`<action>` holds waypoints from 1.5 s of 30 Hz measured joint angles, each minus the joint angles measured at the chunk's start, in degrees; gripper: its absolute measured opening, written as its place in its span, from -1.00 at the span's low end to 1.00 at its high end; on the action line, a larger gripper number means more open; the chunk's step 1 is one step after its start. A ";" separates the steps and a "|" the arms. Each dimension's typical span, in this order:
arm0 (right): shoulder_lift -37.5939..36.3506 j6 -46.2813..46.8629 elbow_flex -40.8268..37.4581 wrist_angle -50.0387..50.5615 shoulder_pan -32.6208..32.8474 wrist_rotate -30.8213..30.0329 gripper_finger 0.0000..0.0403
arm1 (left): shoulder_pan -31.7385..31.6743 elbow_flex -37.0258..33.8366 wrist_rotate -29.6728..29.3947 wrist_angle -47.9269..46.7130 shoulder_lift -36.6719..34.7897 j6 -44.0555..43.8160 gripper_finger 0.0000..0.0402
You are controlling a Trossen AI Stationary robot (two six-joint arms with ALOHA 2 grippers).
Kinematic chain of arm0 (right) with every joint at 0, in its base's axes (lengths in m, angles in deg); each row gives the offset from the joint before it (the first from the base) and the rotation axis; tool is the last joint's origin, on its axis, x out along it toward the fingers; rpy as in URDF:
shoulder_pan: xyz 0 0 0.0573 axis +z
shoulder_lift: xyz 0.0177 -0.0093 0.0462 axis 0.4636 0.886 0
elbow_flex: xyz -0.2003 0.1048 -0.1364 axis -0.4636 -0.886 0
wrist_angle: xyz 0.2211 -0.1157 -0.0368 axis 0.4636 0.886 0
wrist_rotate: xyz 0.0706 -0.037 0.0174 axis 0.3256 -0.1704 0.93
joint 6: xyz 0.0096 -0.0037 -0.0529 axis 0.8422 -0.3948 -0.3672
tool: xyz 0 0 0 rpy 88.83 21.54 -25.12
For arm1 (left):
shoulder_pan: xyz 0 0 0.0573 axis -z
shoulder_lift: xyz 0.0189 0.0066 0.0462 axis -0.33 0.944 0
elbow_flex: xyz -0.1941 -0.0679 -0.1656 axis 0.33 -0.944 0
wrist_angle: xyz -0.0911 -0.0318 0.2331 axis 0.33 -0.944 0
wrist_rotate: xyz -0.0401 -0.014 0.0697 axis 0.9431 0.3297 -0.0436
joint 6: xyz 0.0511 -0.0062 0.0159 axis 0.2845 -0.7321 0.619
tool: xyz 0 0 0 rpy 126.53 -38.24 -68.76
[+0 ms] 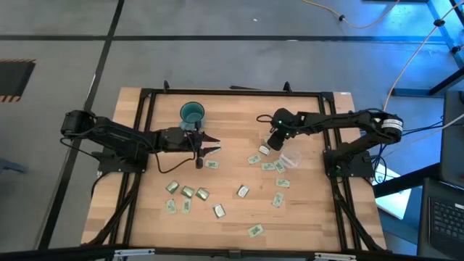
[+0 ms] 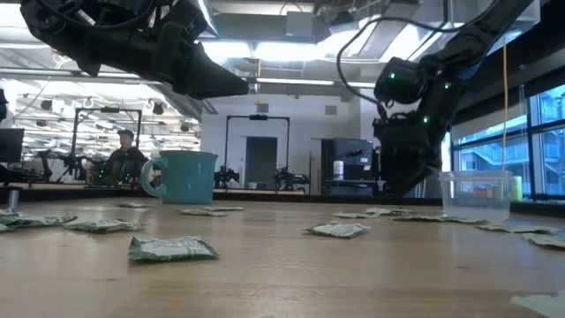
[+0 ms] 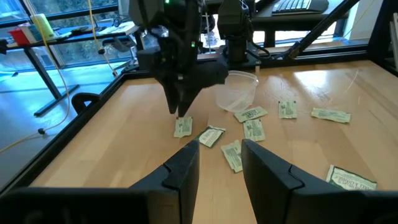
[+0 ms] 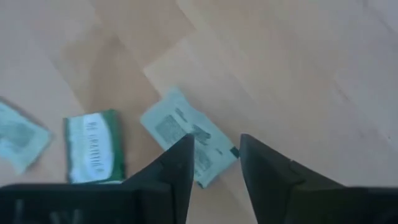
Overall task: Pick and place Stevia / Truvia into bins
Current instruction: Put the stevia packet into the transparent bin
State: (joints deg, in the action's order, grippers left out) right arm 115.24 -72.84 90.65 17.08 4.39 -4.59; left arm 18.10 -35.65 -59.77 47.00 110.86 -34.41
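Parted by a narrow gap, the jaws of our right gripper [image 4: 214, 171] point down at the table, and between them we hold nothing. Directly under the tips lies one pale sachet [image 4: 186, 144] of Stevia / Truvia, flat on the wood. Its long axis runs diagonally across the line of the jaws, and one end already passes under the gap while the other end points away toward a green sachet [image 4: 91, 146] just beside it. In the high view this right gripper [image 1: 274, 138] stands near the clear cup [image 1: 290, 158], with several sachets between them and around.

Our left gripper [image 1: 209, 151] hovers near the table's middle, below the teal cup [image 1: 192, 113] in the overhead picture. Its fingers are also apart and empty, and one sachet [image 1: 211, 164] lies just beside them.

We judge that the right arm is the nearer one for the pale sachet. Because the sachet lies oblique, the wrist perhaps needs a small turn so the fingers close across its short side.
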 joint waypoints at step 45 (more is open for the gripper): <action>-0.78 -3.63 4.52 3.39 -0.30 -6.46 -0.99 | -0.02 0.00 0.00 -0.38 -0.02 0.00 -0.43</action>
State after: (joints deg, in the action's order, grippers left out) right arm 114.47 -76.47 95.17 20.46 4.09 -11.05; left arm 18.08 -35.65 -59.77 46.62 110.84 -34.41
